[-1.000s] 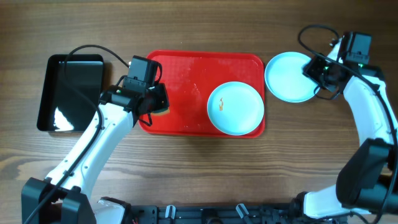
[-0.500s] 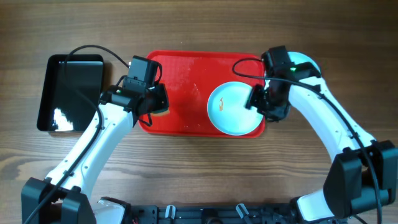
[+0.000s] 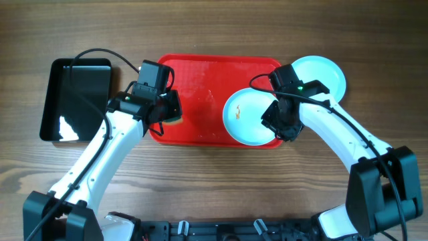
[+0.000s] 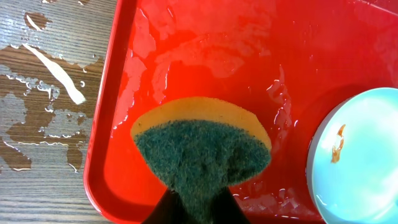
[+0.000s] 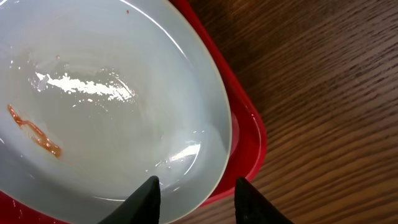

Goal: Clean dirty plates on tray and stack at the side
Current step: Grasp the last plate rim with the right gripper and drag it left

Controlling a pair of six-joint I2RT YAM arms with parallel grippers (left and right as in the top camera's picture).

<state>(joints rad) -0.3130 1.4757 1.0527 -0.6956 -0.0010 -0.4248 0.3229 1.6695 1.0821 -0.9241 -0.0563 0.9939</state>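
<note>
The red tray [image 3: 200,100] lies mid-table. One pale plate [image 3: 247,117] with an orange-brown smudge sits at its right end. Another plate [image 3: 328,70] lies on the table right of the tray, partly under my right arm; I cannot tell if it is a stack. My left gripper [image 3: 172,114] is shut on a yellow-and-green sponge [image 4: 202,149], held over the tray's [image 4: 205,37] left part, apart from the plate [image 4: 360,162]. My right gripper [image 3: 281,124] is open, its fingers [image 5: 196,190] straddling the smudged plate's [image 5: 112,112] right rim beside the tray rim [image 5: 249,143].
A smaller black tray [image 3: 73,100] stands on the wooden table left of the red tray. Water drops and a wet streak [image 4: 50,74] lie on the wood by the red tray's left edge. The tray floor is wet.
My right arm has swung left from the plate on the table to the smudged plate on the tray and is still moving at its right rim. The left arm and sponge have not moved.
</note>
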